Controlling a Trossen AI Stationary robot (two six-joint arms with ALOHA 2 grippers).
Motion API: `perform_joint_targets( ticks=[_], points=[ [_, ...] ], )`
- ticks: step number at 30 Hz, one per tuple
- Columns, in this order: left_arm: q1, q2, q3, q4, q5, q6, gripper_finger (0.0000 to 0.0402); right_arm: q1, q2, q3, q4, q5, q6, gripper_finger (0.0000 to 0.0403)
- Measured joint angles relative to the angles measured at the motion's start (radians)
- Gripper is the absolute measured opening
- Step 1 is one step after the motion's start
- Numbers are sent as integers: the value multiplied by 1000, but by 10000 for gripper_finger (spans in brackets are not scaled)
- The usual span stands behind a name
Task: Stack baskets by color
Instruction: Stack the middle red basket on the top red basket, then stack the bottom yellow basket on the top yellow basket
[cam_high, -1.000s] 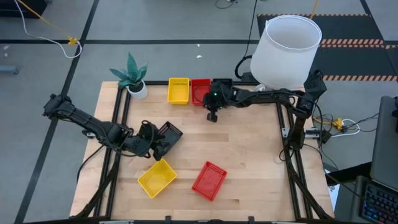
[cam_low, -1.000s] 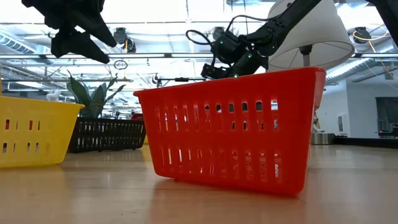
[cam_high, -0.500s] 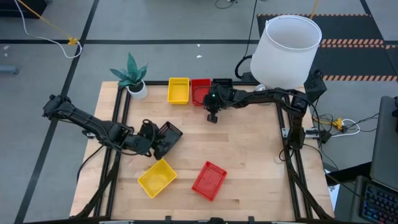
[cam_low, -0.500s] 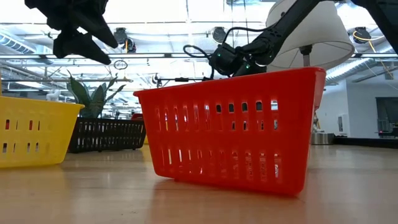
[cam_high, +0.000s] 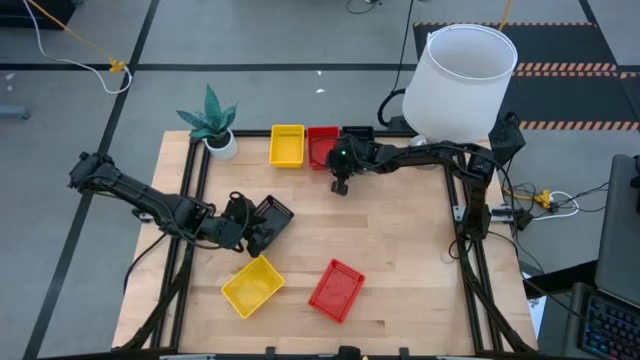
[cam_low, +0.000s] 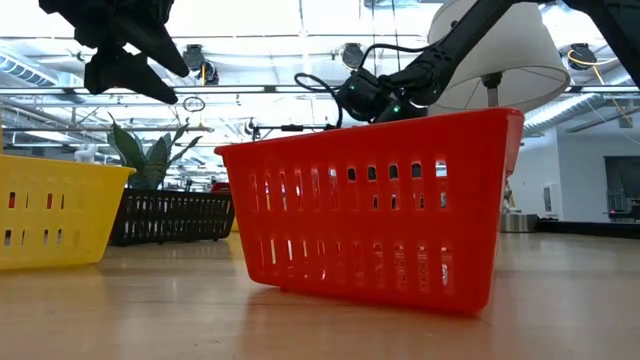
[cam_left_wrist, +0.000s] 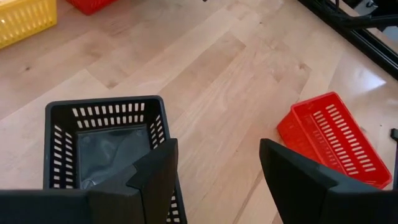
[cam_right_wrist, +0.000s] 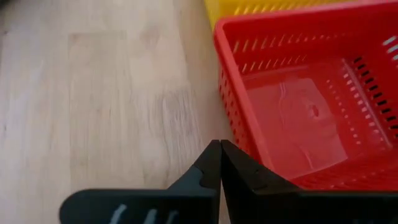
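Note:
At the far edge a yellow basket (cam_high: 287, 145) and a red basket (cam_high: 320, 147) stand side by side on their bottoms. My right gripper (cam_high: 339, 185) is shut, and its tips (cam_right_wrist: 219, 148) stand at the near wall of that red basket (cam_right_wrist: 298, 106), close to a corner. My left gripper (cam_high: 252, 228) hangs open above a black basket (cam_high: 274, 214), which rests on the table (cam_left_wrist: 102, 146); its fingers (cam_left_wrist: 217, 146) stand over the basket's wall and the bare wood. Near the front lie another yellow basket (cam_high: 252, 285) and another red basket (cam_high: 336, 290). My right gripper comes slanting down along the near side of the far red basket, its shut fingertips right beside the wall (cam_right_wrist: 229, 127). Whether they touch it, I cannot tell.
A large white lampshade (cam_high: 462, 75) stands over the far right corner. A small plant in a white pot (cam_high: 214, 128) stands at the far left. Bare wood (cam_high: 400, 230) lies in the table's middle and right. In the low view the front red basket (cam_low: 370, 210) hides my right fingertips.
My right gripper has sunk a little beside the far red basket; in the low view its lower part has dropped behind the front red basket's rim. The baskets have stayed where they were.

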Motion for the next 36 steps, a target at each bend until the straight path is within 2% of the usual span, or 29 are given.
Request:
perform_joint_targets(
  ticks=[17, 32, 36],
  points=[
    [0, 0, 0, 0, 0, -6, 227, -13, -1, 0, 81, 41, 162, 0],
    [0, 0, 0, 2, 0, -11, 227, 8, -2, 0, 89, 21, 210, 0],
    [-5, 0, 0, 2, 10, -11, 227, 20, -38, 0, 70, 21, 211, 0]
  ],
)
